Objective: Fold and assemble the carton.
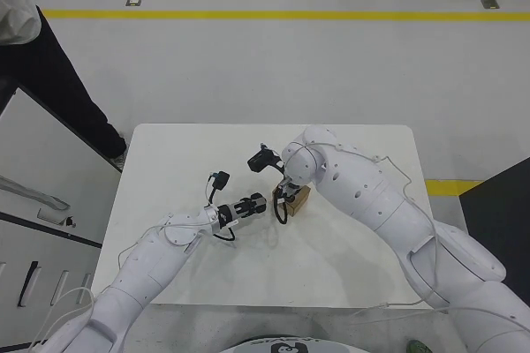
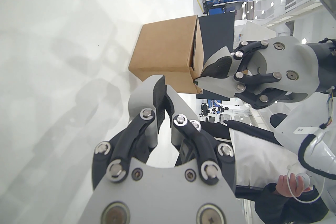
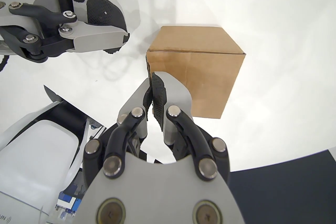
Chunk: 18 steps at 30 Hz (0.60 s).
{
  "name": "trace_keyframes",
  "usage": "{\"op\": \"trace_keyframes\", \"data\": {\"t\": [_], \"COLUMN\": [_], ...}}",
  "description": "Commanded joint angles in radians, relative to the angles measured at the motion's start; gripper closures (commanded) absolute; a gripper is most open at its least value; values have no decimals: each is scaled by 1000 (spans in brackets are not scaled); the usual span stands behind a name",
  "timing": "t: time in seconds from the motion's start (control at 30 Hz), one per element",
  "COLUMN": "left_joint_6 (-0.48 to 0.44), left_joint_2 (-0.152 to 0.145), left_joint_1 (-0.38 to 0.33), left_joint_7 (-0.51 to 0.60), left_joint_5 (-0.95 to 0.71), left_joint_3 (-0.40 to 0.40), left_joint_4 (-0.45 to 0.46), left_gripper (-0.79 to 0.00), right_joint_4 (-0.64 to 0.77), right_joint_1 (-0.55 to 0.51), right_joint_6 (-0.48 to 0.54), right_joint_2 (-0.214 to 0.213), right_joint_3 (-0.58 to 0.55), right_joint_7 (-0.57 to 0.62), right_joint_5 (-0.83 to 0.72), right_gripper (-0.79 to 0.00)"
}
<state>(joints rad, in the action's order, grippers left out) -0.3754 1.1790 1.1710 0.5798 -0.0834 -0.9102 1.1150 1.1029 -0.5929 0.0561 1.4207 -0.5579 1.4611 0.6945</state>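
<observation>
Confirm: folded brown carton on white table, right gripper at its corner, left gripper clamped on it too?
Not quite: the left gripper is shut but off the carton, with bare table between them in the right wrist view. The right gripper is at its corner.

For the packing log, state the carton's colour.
Plain brown cardboard: the carton shows best in the right wrist view.
</observation>
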Motion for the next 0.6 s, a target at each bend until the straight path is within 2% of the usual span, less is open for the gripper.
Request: {"op": "trace_keyframes", "data": {"t": [0.0, 0.1, 0.17, 0.27, 0.3, 0.33, 0.5, 0.53, 0.57], "left_joint_6": [0, 0, 0, 0, 0, 0, 0, 0, 0], "left_joint_2": [0, 0, 0, 0, 0, 0, 0, 0, 0], "left_joint_1": [0, 0, 0, 0, 0, 0, 0, 0, 0], "left_joint_7": [0, 0, 0, 0, 0, 0, 0, 0, 0], "left_joint_5": [0, 0, 0, 0, 0, 0, 0, 0, 0], "left_joint_3": [0, 0, 0, 0, 0, 0, 0, 0, 0], "left_joint_4": [0, 0, 0, 0, 0, 0, 0, 0, 0], "left_gripper": [0, 0, 0, 0, 0, 0, 0, 0, 0], "right_joint_4": [-5, -12, -16, -21, -26, -29, -45, -47, -48], "right_joint_1": [0, 1, 3, 3, 1, 0, 4, 3, 1], "right_joint_6": [2, 3, 3, 1, -5, -7, -24, -30, -33], "right_joint_2": [2, 4, 5, 5, 5, 4, -4, -6, -8], "right_joint_3": [1, 0, -4, -14, -23, -35, -73, -81, -89], "right_joint_7": [1, 1, -3, -4, -6, -5, -25, -31, -38], "right_joint_5": [-1, -4, -8, -18, -34, -57, -74, -77, -80], "right_gripper": [0, 0, -120, -200, -283, -305, -259, -228, -157]}}
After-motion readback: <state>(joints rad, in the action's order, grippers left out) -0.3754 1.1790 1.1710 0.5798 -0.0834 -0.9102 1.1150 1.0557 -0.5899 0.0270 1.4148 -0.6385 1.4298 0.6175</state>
